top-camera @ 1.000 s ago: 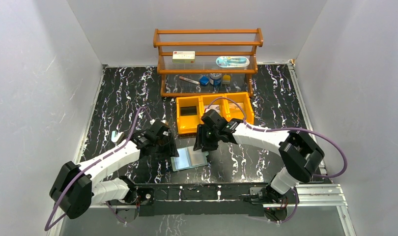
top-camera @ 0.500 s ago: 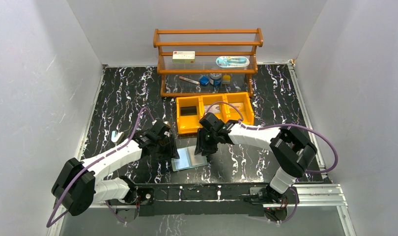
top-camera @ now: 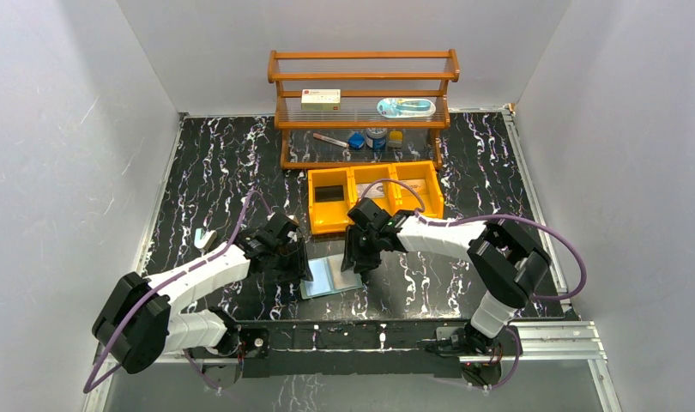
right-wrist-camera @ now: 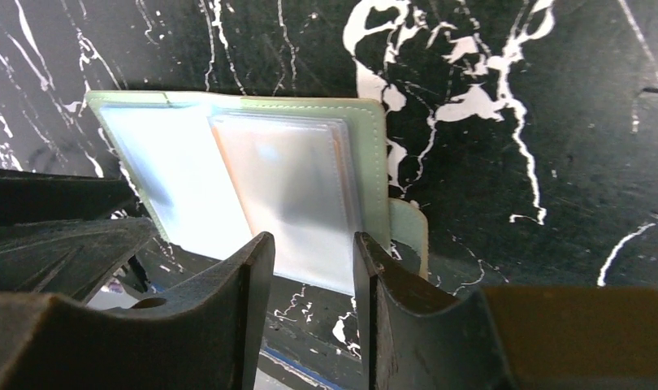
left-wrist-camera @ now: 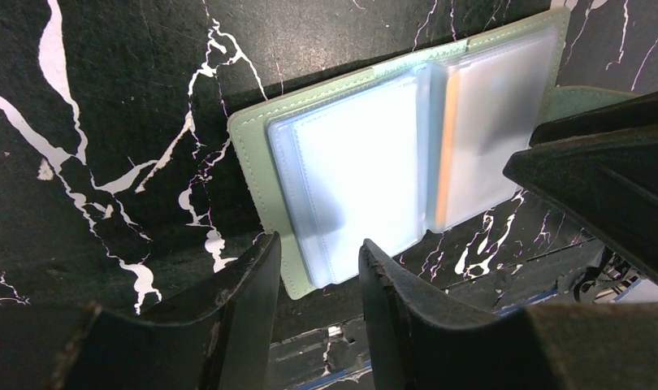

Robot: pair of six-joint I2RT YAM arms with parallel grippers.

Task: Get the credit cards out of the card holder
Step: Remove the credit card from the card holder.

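Lying open and flat on the tabletop (top-camera: 224,163), the card holder (left-wrist-camera: 350,171) sits between both pincers. The left pincer (left-wrist-camera: 313,252) hangs over the edge of its left half, fingers half spread, nothing between them. The right pincer (right-wrist-camera: 313,244) hangs over the right half, also half spread and empty. An orange card (left-wrist-camera: 446,162) shows inside a clear pocket. Whether the fingertips touch the holder, I cannot tell.
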